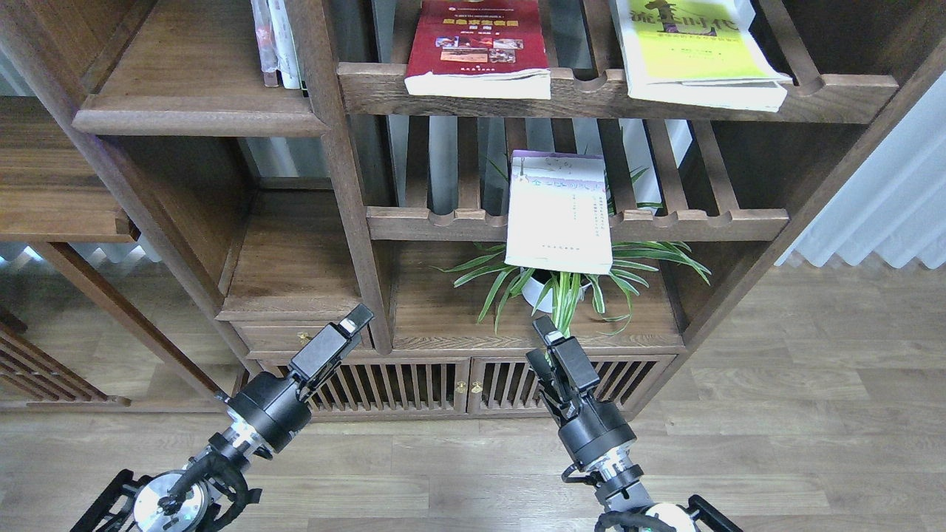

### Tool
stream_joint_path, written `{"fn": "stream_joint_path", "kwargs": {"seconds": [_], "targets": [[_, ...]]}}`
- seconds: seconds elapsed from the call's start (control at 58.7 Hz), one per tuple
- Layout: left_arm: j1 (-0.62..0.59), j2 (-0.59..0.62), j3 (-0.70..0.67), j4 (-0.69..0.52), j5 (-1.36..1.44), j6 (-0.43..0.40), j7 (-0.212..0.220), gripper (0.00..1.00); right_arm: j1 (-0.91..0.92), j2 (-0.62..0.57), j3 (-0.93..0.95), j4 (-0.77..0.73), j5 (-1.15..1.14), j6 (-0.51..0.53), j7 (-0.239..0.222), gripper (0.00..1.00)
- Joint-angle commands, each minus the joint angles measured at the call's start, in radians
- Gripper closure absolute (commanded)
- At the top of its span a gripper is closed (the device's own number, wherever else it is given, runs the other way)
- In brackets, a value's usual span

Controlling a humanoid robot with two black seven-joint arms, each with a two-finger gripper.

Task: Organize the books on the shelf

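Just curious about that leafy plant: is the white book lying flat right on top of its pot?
No. The white book rests on a slatted rack, overhanging the plant below.

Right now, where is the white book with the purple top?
The white book lies on the middle slatted rack, overhanging its front rail, above the plant.

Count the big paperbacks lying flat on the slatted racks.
3: the dark red book and the yellow-green book on the upper rack, the white book overhanging the lower rack. None appear hidden.
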Motion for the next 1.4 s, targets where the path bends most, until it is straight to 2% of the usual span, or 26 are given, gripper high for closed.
{"fn": "stream_joint_path", "kwargs": {"seconds": [0.0, 0.936, 1.226, 1.379], "targets": [[0.010, 0.000, 0.000, 0.000, 0.000, 0.000, 0.000, 0.01, 0.000, 0.000, 0.000, 0.001, 0.001, 0.000, 0.000, 0.01], [0.015, 0.000, -0.011, 0.000, -0.001, 0.000, 0.000, 0.00, 0.015, 0.000, -0.008, -0.016, 0.002, 0.000, 0.003, 0.01], [0.016, 0.000, -0.014, -0.001, -0.001, 0.000, 0.000, 0.00, 0.070, 0.000, -0.014, -0.080, 0.004, 0.000, 0.003, 0.01], [0.064, 0.000, -0.025, -0.014, -0.003, 0.000, 0.000, 0.00, 0.133, 0.000, -0.011, -0.103, 0.005, 0.000, 0.011, 0.01]]}}
